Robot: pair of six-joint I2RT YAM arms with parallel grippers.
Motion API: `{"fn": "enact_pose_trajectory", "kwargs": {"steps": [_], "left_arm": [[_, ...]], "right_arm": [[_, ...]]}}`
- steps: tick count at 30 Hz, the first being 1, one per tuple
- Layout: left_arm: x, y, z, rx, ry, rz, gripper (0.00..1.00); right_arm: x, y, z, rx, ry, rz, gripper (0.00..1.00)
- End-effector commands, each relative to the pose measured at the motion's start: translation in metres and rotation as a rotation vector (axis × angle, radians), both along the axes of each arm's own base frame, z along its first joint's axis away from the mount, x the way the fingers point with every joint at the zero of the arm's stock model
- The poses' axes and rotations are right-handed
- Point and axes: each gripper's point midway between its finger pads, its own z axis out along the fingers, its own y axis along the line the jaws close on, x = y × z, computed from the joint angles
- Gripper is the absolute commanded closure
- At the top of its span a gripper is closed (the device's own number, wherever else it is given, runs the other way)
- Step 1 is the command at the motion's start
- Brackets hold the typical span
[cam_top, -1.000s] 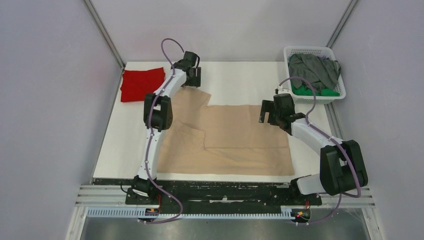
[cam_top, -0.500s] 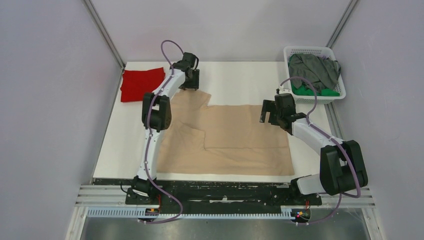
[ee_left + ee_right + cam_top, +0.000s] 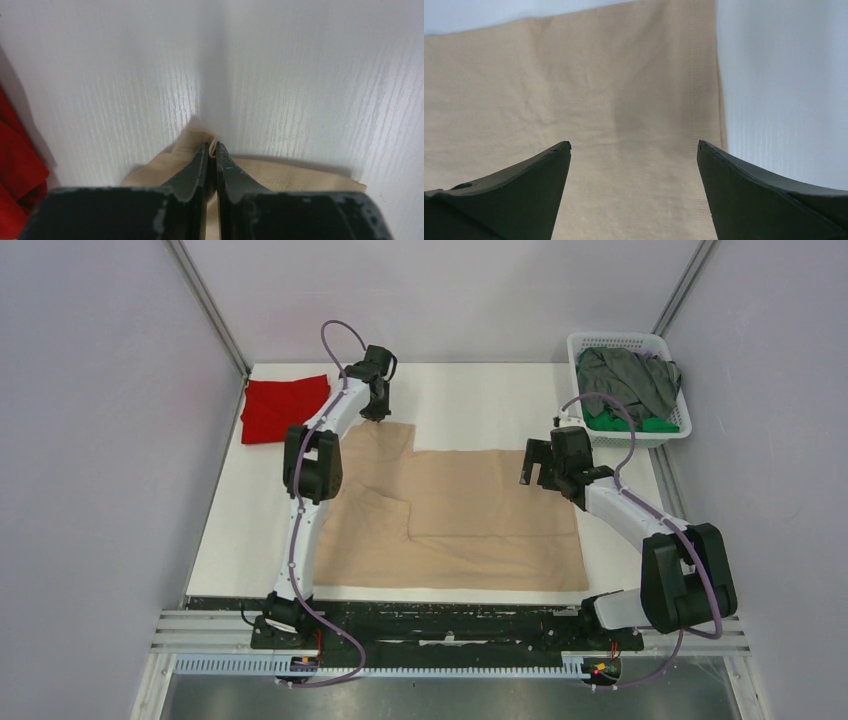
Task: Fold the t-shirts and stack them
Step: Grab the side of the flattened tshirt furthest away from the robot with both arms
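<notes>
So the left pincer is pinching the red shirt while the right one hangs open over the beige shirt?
No, the left pincer pinches a corner of the beige shirt, not the red shirt; the left wrist view shows it. The rest holds.

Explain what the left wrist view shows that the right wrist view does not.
Only the left wrist view: the left fingers pinched together on an edge of the beige t-shirt, and the red t-shirt at the left border. Only the right wrist view: the right fingers wide apart above that shirt's stitched hem. Both: the beige t-shirt lying on the white table.
</notes>
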Motion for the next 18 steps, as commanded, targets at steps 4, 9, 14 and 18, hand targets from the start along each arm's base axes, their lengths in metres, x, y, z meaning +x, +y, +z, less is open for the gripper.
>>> {"fn": "enact_pose_trajectory", "kwargs": {"steps": [4, 9, 14, 18], "left_arm": [[-0.007, 0.006, 0.035, -0.001, -0.036, 0.049, 0.98], [-0.009, -0.002, 0.066, -0.077, -0.124, 0.045, 0.98], [-0.023, -0.006, 0.085, -0.135, -0.171, 0.038, 0.98], [-0.036, -0.012, 0.094, -0.185, -0.198, 0.030, 0.98]], "right_arm": [[0.035, -0.018, 0.028, -0.069, -0.100, -0.093, 0.01], [0.075, -0.032, 0.027, -0.155, -0.097, -0.183, 0.06], [0.115, -0.043, 0.017, -0.238, -0.073, -0.279, 0.13], [0.143, -0.042, 0.005, -0.270, -0.057, -0.302, 0.19]]}}
